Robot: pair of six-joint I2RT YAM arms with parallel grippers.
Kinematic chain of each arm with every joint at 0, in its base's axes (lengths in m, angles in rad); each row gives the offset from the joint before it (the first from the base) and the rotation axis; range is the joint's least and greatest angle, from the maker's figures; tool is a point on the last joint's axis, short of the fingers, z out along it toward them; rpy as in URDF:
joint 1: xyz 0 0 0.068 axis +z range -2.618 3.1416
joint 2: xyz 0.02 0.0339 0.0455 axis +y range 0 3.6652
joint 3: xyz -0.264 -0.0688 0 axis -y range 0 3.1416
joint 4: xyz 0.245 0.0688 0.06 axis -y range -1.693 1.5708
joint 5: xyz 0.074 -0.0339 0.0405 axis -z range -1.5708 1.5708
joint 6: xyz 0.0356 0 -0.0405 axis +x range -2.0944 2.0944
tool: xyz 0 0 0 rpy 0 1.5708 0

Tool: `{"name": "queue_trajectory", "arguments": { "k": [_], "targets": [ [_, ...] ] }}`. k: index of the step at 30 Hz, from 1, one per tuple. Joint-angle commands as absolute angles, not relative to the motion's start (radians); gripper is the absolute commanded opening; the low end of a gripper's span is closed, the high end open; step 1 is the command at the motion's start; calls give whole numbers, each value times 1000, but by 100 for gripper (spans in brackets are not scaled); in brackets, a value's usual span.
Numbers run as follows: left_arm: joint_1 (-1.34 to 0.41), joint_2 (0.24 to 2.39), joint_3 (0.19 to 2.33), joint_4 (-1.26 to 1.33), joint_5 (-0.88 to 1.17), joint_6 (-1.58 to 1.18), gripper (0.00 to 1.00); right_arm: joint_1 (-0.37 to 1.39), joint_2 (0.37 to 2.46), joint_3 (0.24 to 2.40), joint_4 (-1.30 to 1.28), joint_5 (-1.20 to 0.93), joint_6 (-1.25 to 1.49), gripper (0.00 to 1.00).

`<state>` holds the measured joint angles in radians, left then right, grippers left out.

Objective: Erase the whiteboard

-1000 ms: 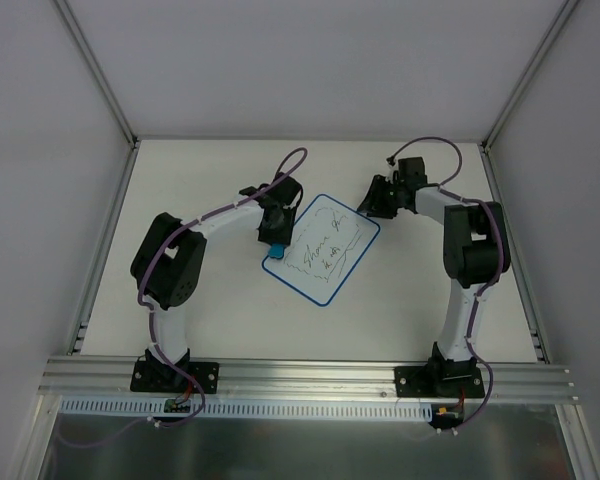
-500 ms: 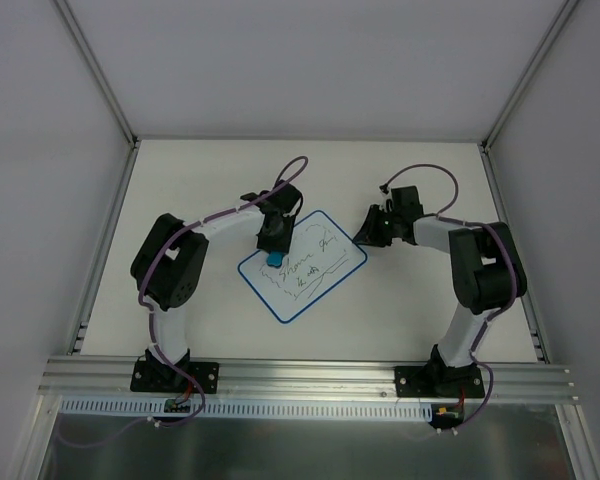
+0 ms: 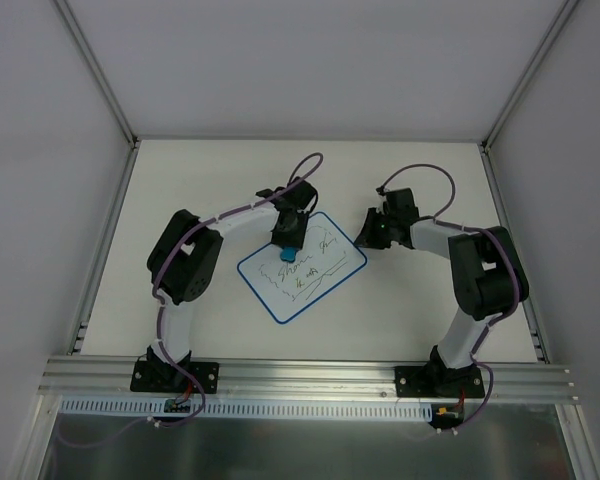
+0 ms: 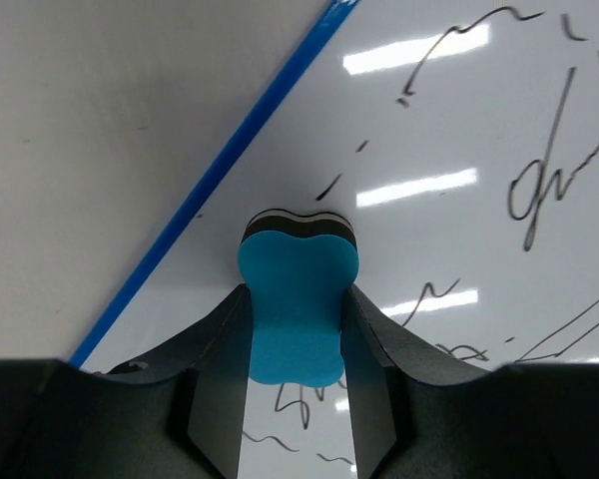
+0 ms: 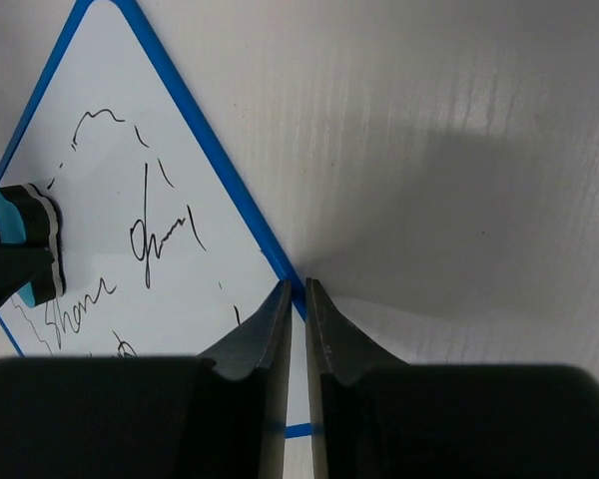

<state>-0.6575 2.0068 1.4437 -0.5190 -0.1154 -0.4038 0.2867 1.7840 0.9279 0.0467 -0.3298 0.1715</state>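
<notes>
— Where's our whiteboard (image 3: 320, 272)?
— Flat on the bench (image 3: 205, 180). Our left gripper (image 4: 298, 292) clamps the blue eraser (image 4: 298, 329) against it. Our right gripper (image 5: 298, 289), jaws narrow, pinches its blue edge.

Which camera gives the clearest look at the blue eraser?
The left wrist view: the eraser fills the centre, clamped in the left gripper, on the whiteboard. The top view shows a blue speck; the right wrist view only a cropped part.

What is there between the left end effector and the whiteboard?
A blue eraser, gripped by the left end effector, its dark felt side meeting the whiteboard; the left wrist view shows it.
</notes>
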Motion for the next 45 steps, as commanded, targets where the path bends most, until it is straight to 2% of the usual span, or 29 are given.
{"name": "queue_trajectory", "arguments": {
  "k": [1, 8, 12, 13, 16, 17, 19, 27, 32, 36, 45],
  "targets": [
    [-712, 2082, 1469, -497, -66, -445, 0, 339, 1816, 920, -103, -272, 120, 12],
    [-727, 2100, 1465, -499, -92, -505, 0, 390, 1802, 973, -242, -169, 52, 26],
    [-712, 2074, 1425, -500, -123, -532, 0, 403, 1802, 979, -276, -141, 26, 27],
    [-707, 2066, 1413, -499, -126, -534, 0, 405, 1805, 980, -282, -140, 23, 26],
    [-678, 2022, 1353, -500, -153, -537, 0, 405, 1827, 989, -319, -123, 17, 12],
    [-667, 1997, 1315, -500, -158, -537, 0, 405, 1832, 994, -330, -115, 15, 4],
    [-641, 1971, 1270, -502, -166, -540, 0, 403, 1841, 994, -336, -109, 12, 0],
    [-542, 1849, 1091, -532, -232, -509, 0, 405, 1847, 997, -336, -101, 9, 0],
    [-541, 1847, 1078, -575, -268, -512, 0, 410, 1847, 997, -334, -92, 9, 0],
    [-575, 1897, 1147, -587, -236, -523, 0, 416, 1847, 999, -336, -77, 8, 0],
    [-776, 2069, 1384, -614, -146, -546, 0, 416, 1844, 996, -330, -80, 9, 0]
  ]
}}
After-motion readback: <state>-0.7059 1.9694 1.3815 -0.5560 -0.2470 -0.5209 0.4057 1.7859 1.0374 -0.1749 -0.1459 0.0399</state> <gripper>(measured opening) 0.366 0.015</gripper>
